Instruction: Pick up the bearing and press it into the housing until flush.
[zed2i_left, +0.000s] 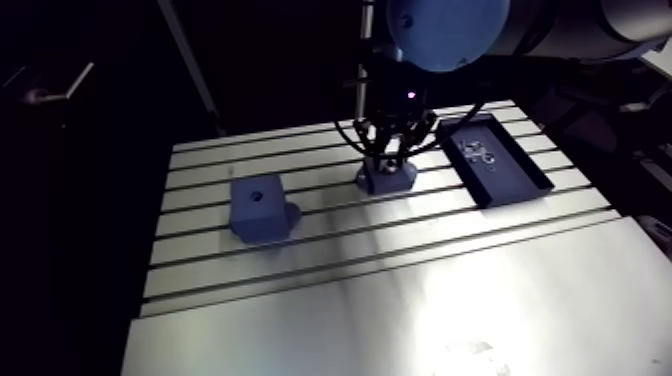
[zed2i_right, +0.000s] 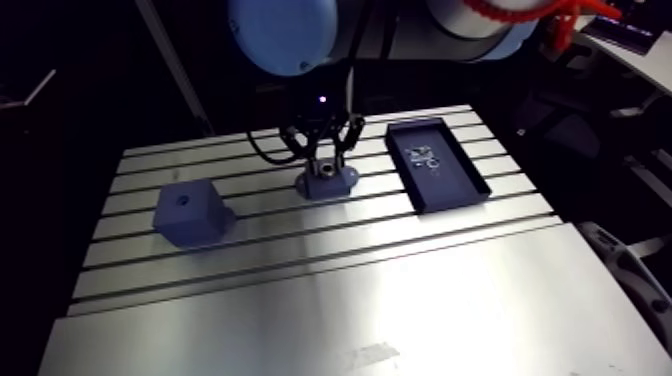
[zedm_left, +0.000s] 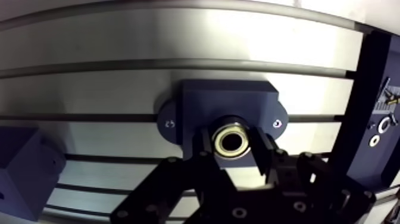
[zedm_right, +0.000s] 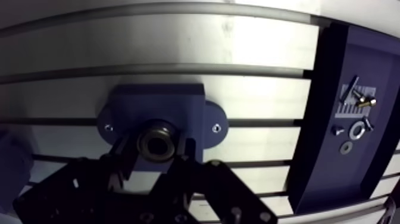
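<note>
The blue flanged housing (zedm_left: 226, 101) sits on the slotted table, bolted flat with a screw in each ear. In the wrist view the metal ring bearing (zedm_left: 232, 142) stands at the housing's round bore, near the block's edge closest to me. My gripper (zedm_left: 232, 156) is shut on the bearing, one dark finger pressed on each side of it. How deep the bearing sits in the bore is hidden. In the arm view the gripper (zed2i_left: 388, 160) comes straight down onto the housing (zed2i_left: 385, 178) at the middle of the table's back half.
A blue cube-like block (zed2i_left: 258, 208) with a hole on top stands to the housing's left. A dark tray (zed2i_left: 508, 182) to the right holds small screws and washers (zedm_right: 356, 113). The slotted table (zed2i_left: 400, 300) has a smooth plate in front.
</note>
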